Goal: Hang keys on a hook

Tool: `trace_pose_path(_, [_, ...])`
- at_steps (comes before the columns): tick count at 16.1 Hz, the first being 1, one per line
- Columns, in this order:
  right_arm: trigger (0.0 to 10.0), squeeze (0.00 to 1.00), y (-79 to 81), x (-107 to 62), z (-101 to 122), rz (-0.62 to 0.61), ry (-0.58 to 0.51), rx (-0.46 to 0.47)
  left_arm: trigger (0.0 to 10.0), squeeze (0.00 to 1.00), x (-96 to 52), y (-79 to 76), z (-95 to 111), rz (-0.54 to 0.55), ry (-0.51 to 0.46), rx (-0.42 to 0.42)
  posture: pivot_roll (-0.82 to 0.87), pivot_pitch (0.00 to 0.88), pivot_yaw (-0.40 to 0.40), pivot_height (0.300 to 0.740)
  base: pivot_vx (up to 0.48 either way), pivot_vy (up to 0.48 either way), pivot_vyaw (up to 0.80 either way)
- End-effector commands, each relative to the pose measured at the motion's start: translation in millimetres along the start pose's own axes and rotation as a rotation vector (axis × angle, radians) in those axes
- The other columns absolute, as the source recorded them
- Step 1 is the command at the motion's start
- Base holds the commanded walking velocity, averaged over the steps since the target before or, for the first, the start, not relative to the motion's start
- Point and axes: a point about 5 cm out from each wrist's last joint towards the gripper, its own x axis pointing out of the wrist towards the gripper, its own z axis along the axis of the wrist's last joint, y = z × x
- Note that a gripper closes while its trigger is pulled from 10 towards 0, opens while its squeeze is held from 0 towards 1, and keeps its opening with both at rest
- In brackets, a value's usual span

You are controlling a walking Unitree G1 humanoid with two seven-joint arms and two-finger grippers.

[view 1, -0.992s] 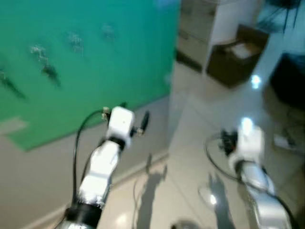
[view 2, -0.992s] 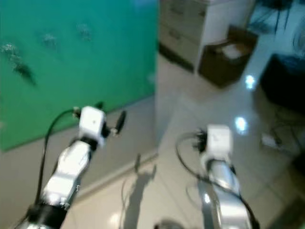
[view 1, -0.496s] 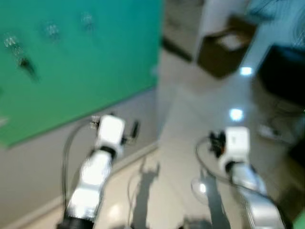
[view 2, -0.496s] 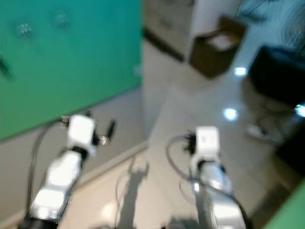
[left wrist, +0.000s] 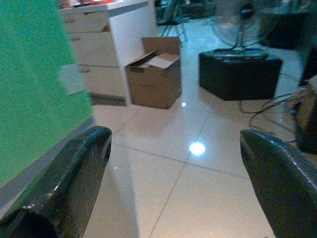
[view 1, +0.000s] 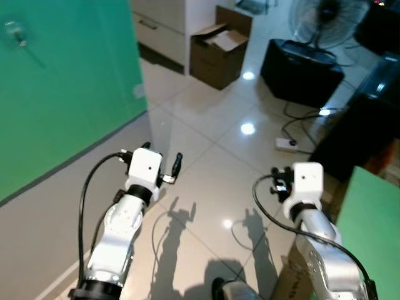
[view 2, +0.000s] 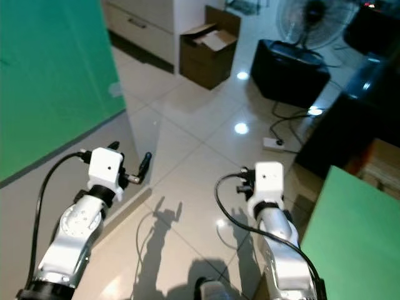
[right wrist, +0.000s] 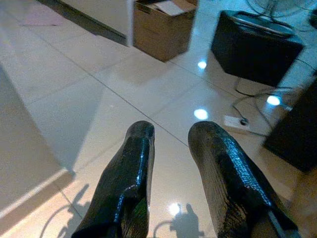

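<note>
Left tool spread wide, holding nothing; right tool fingers near together w/ small gap, nothing btw them. Both raised over glossy floor, beside green wall. Small blurred shape high on wall is an empty hook. Cannot tell if keys already hung on wall, now turned away; next: turn toward wall, verify.

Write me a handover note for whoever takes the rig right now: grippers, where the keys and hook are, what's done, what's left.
Left gripper: fingers wide open, holding nothing, raised over the tiled floor beside the green wall.
Right gripper: fingers nearly closed with a small gap, nothing between them.
Keys: none in either gripper. The small object high on the green wall is an empty hook.
Done: cannot confirm hanging.
Left: turn toward the wall and verify.
</note>
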Motion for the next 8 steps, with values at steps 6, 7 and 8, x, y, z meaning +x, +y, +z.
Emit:
trace_pose_path(6, [10.0, 0.00, -13.6, -1.4, 5, -0.039, -0.024, 0.046, 10.0, 0.00, 0.9, 1.8, 5, -0.002, -0.009, -0.009, -0.13, 0.093, 0.011, 0.740, 0.000, 0.000, 0.00])
trace_pose_path(7, [10.0, 0.00, -14.9, -1.3, 7, -0.033, -0.036, 0.053, 10.0, 0.00, 1.9, 2.9, 7, -0.003, -0.016, -0.008, -0.13, 0.089, 0.011, 0.740, 0.000, 0.000, 0.00])
trace_pose_path(8, [10.0, 0.00, -15.5, -1.2, 9, -0.029, -0.042, 0.055, 10.0, 0.00, 2.4, 3.3, 7, -0.004, -0.019, -0.007, -0.13, 0.086, 0.010, 0.740, 0.000, 0.240, -0.40])
